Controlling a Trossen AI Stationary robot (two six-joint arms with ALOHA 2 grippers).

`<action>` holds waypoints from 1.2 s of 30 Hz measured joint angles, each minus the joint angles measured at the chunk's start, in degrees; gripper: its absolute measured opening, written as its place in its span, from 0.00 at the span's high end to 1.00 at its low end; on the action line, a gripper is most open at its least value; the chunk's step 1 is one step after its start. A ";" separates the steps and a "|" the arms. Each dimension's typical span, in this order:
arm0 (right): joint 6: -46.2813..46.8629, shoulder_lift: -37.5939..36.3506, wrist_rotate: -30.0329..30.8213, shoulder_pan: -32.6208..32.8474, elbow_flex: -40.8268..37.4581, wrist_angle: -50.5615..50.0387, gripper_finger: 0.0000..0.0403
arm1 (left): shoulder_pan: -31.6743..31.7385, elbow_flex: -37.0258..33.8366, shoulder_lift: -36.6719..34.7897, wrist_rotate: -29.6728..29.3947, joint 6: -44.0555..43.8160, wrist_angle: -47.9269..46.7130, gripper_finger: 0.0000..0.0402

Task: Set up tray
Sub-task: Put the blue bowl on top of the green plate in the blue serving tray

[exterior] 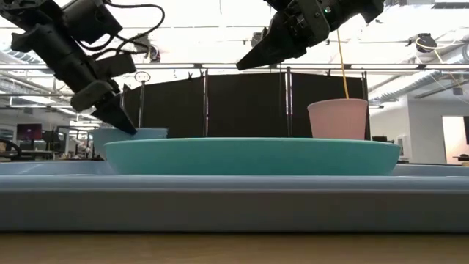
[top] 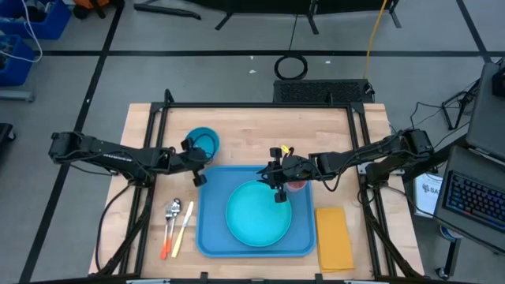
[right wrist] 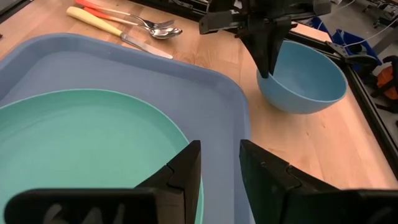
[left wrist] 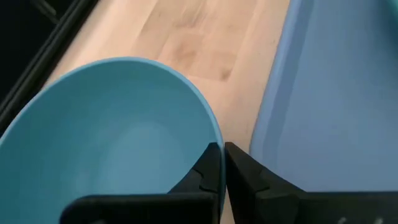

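Note:
The blue tray (top: 207, 237) lies in the middle of the wooden table and carries a round turquoise plate (top: 258, 214) and a pink cup (top: 297, 186) at its far right corner. A light blue bowl (top: 203, 142) stands on the wood just beyond the tray's far left corner. My left gripper (top: 194, 158) is shut on the bowl's rim. My right gripper (top: 278, 195) hovers open over the plate's far edge, nothing between its fingers (right wrist: 186, 168). My left gripper pinches the bowl's rim (left wrist: 214, 138) on its near side, one finger inside the bowl and one outside. The fingers (right wrist: 268, 62) slant down from the table's left. The bowl sits upright with its base on the wood.
A fork, spoon and knife (top: 175, 225) lie on the table left of the tray. A yellow folded cloth (top: 334, 237) lies to its right. Bare wood stretches along the table's far side, bordered by the black frame rails (top: 260, 105).

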 joint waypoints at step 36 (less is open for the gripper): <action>0.81 -11.37 6.25 4.18 0.00 -5.65 0.75 | -19.39 15.28 11.01 14.76 7.64 14.62 0.98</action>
